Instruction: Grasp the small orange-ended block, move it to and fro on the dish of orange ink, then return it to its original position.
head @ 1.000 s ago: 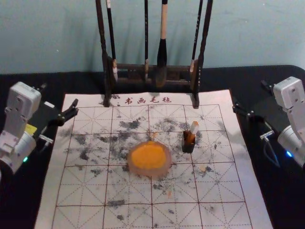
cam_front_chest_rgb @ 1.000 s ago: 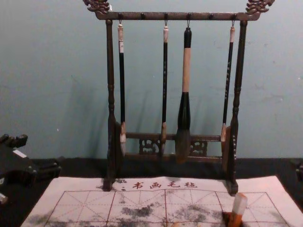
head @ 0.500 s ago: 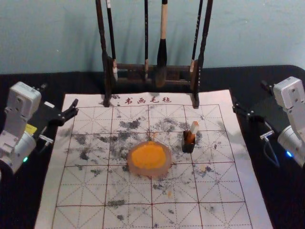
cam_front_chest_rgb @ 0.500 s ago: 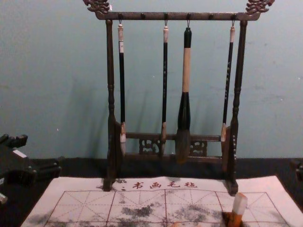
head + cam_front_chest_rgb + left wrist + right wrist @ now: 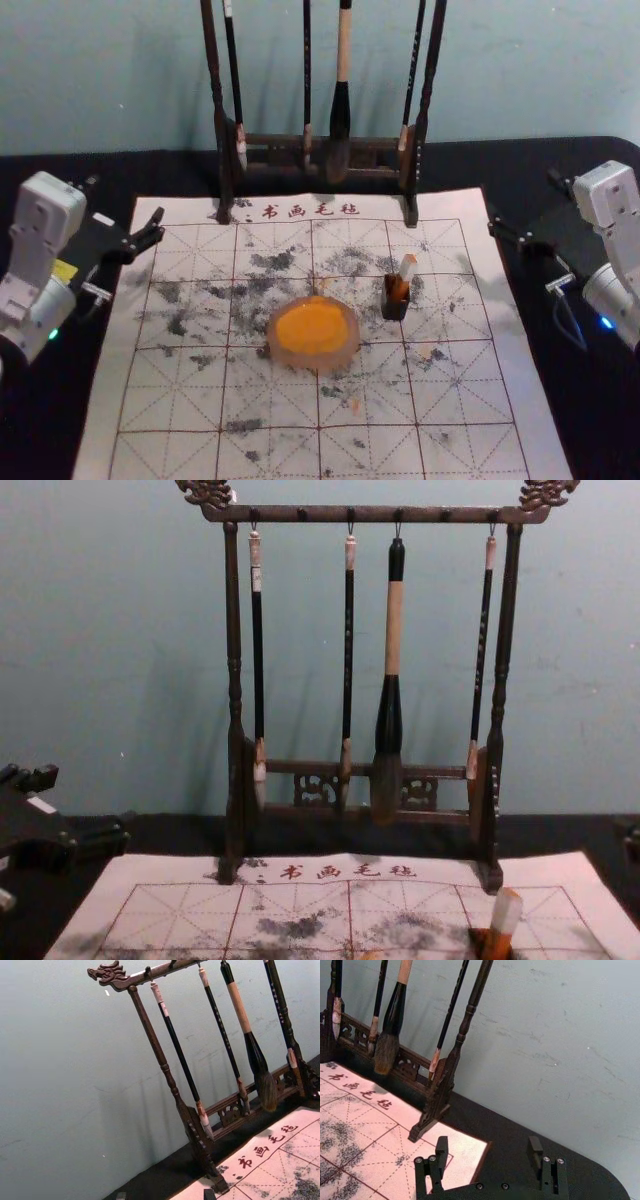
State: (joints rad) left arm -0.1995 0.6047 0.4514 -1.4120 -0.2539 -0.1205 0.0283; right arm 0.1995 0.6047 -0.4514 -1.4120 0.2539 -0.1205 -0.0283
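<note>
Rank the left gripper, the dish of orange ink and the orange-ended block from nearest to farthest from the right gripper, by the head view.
From the right gripper:
1. Orange-ended block: in the small black holder, toward the mat's right side.
2. Dish of orange ink: near the middle, left of the block.
3. Left gripper: far left, by the mat's left edge.

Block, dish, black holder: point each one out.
Block (image 5: 506, 914): chest view, pale upper part.
Dish (image 5: 316, 362): head view, near rim.
Black holder (image 5: 395, 309): head view, front side.
</note>
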